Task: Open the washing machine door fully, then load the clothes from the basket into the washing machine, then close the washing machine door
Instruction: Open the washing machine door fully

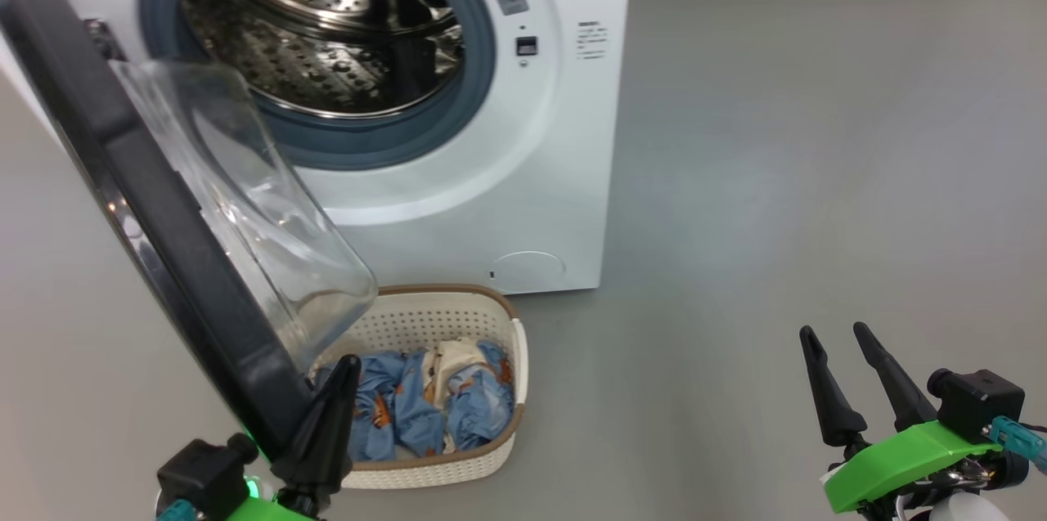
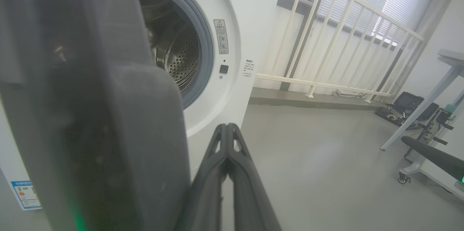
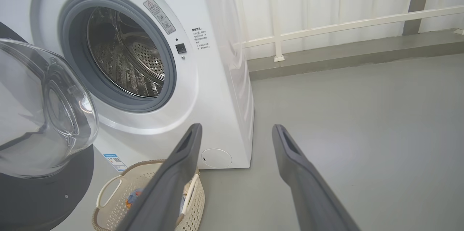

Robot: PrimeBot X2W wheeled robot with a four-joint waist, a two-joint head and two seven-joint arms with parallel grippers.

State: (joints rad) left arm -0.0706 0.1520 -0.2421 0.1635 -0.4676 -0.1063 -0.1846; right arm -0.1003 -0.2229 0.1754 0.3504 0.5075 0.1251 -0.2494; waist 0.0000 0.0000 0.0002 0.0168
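Closest in, the left gripper [image 1: 347, 367] has its two dark fingers pressed together with nothing between them. It sits just beside the lower black rim of the washing machine door [image 1: 164, 243]; whether they touch cannot be told. That door hangs swung out to the left, its clear glass bowl [image 1: 245, 202] bulging over the left end of the basket [image 1: 458, 293]. The basket rests on the grey floor [image 1: 777, 177] in front of the washing machine [image 1: 532, 177], below the open steel drum [image 1: 327, 38]. The clothes [image 1: 425, 406] lie bunched inside the basket, light blue with some cream fabric. The right gripper [image 1: 834, 333] hovers well apart at the lower right, fingers spread and empty.
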